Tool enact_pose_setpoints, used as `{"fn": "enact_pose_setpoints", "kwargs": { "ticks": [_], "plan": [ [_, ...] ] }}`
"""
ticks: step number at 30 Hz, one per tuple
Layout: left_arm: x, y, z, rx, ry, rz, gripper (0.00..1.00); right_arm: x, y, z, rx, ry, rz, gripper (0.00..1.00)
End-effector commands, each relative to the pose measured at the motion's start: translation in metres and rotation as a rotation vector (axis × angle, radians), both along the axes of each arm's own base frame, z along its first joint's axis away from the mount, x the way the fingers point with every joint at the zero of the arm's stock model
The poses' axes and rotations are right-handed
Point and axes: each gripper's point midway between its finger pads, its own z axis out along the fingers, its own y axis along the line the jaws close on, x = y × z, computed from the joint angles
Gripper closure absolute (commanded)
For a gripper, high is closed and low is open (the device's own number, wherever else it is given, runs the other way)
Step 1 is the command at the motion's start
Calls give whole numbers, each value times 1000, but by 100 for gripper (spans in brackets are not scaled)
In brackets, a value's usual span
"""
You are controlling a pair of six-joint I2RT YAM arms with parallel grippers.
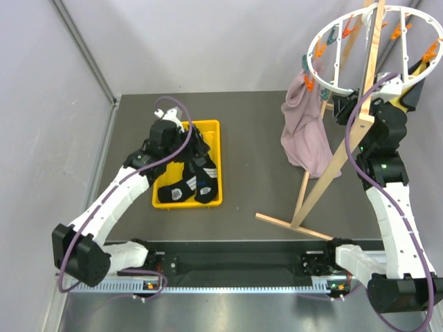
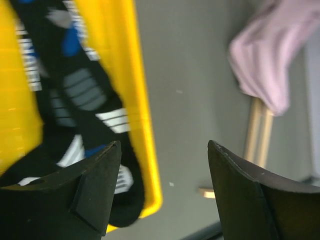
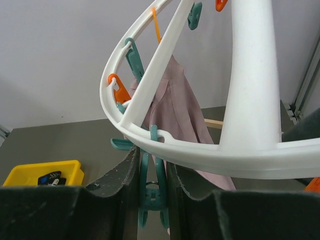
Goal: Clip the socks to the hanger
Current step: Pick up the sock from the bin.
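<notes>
Dark grey table [image 1: 256,138], pale walls behind, carrying: hanger [image 1: 313,69], its white ring tilted on a wooden frame [image 1: 325,176] at far right, pink garment [image 1: 308,135] hung from it; yellow tray [image 1: 216,138] at left centre holding the socks [image 1: 190,187], bunched side by side, long axis along the tray from far end to near end, cuffs at the far end, toes at the near end. Right gripper [image 3: 152,165]: jaws pressed together on a teal clip [image 3: 152,195] under the ring's rim, seemingly squeezing it open to receive a sock. Left gripper [image 2: 165,150]: jaws wide apart, empty, moving high above the socks, apparently for pickup.
</notes>
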Motion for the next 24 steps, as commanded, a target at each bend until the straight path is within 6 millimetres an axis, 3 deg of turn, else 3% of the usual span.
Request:
{"fn": "enact_pose_setpoints", "kwargs": {
  "ticks": [1,9,12,13,15,24],
  "plan": [
    [20,31,-10,107,37,92,25,-4,3,0,16,8,9,100],
    [61,80,-37,13,129,223,25,-6,7,-10,25,55,33,100],
    [84,84,-41,7,116,255,25,-6,10,-13,40,47,47,100],
    [90,84,-52,13,138,260,25,-5,10,-13,40,46,50,100],
    [106,85,-48,8,121,289,25,-5,12,-14,41,48,63,100],
    [160,96,-110,-10,158,350,30,-6,13,-22,57,57,78,100]
  ]
}}
